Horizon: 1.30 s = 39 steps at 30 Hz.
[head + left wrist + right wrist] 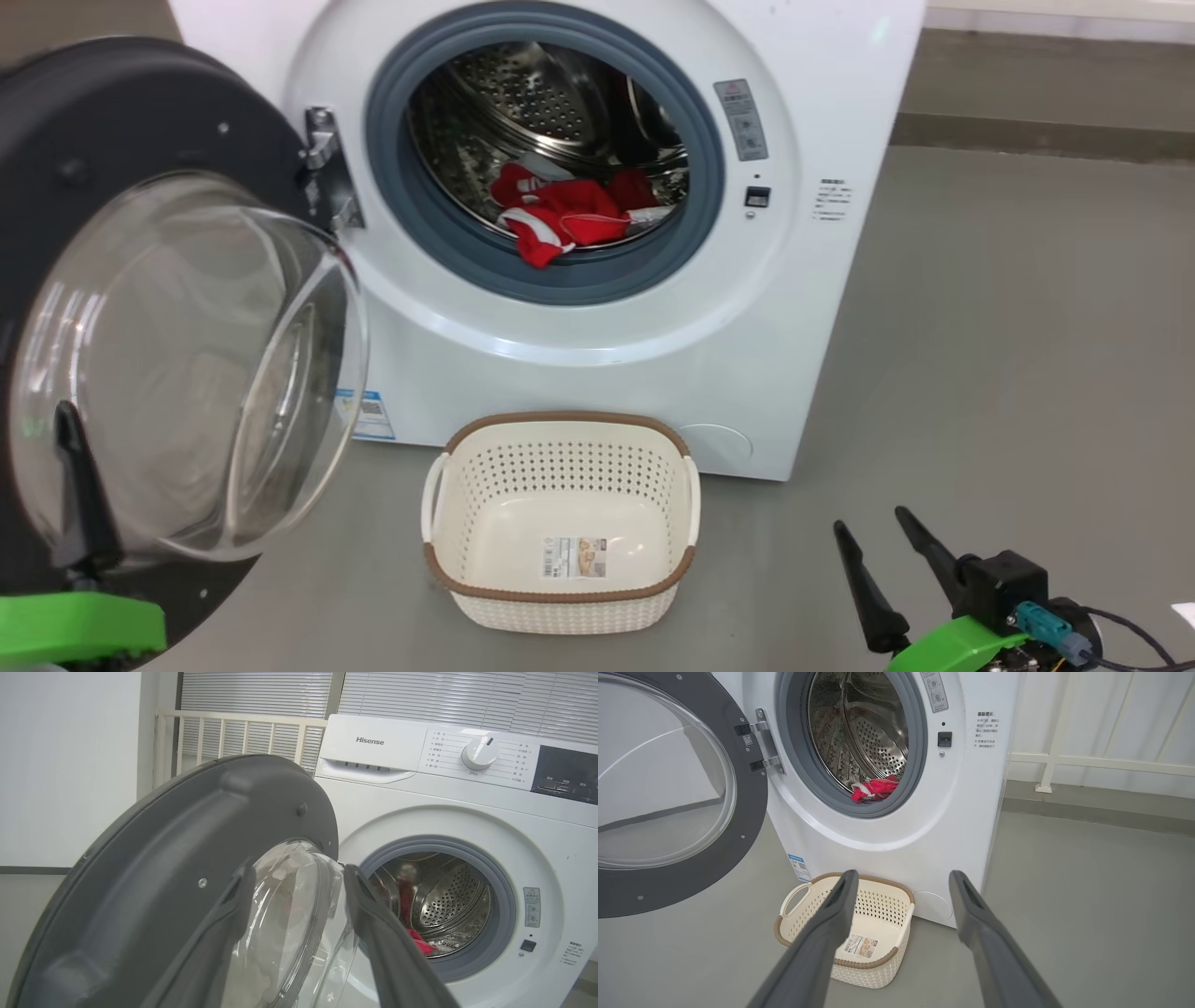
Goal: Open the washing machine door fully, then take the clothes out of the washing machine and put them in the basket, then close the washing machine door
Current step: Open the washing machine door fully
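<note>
The white washing machine (pixel 822 112) stands ahead with its door (pixel 112 121) swung out to the left, the clear glass bowl (pixel 187 373) facing me. Red clothes (pixel 569 210) with white trim lie at the front of the steel drum, one piece draped on the grey rubber ring. The cream basket (pixel 560 467) sits on the floor below the opening, with nothing in it but its paper label. My left gripper (pixel 299 875) is open, close to the door's inner side, and one finger (pixel 82 495) shows against the glass. My right gripper (pixel 869 519) hangs open over the floor, right of the basket, holding nothing.
Bare grey floor (pixel 1008 355) stretches to the right of the machine. A white railing (pixel 1101 760) runs along the wall behind it. A plain white wall (pixel 70 765) stands to the left of the door.
</note>
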Tool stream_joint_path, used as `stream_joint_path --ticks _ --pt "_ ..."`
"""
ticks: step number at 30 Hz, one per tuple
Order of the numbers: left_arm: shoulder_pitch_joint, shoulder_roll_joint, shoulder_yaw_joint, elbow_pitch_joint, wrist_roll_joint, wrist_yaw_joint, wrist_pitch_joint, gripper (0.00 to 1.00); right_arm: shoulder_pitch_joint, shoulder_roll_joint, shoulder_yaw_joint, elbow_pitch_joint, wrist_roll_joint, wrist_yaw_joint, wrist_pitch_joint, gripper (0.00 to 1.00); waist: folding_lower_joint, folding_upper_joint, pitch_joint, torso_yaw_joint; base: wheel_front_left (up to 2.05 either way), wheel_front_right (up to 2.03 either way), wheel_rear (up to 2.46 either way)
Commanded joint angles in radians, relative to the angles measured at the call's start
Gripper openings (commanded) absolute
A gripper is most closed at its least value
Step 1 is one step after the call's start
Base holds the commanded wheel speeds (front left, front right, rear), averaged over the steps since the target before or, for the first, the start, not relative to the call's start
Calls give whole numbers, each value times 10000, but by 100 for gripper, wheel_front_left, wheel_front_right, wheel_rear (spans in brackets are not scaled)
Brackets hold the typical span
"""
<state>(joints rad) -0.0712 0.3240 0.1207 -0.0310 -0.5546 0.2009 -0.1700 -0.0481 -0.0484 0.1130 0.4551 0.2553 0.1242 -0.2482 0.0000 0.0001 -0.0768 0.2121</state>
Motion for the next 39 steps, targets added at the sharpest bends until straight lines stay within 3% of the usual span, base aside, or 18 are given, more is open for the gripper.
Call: stream_joint_path --ticks 1,17,29,39 --pt "-125 272 268 -281 38 -119 -95 100 -490 -20 95 -354 -12 65 -136 100 0 -1 110 -319 0 0 0" --pt "773 -176 -584 309 434 -1225 -822 100 -894 -19 -360 -1639 -261 65 -136 100 0 -1 412 -2096 0 0 0" --pt "1502 -758 131 685 1390 -1535 -915 100 -641 -19 -463 -2185 -314 65 -136 100 0 -1 404 -3014 0 0 0" --pt "2050 -1635 848 1067 2310 -2361 -916 100 -379 -18 -508 -2276 -511 65 -136 100 0 -1 261 -3261 0 0 0"
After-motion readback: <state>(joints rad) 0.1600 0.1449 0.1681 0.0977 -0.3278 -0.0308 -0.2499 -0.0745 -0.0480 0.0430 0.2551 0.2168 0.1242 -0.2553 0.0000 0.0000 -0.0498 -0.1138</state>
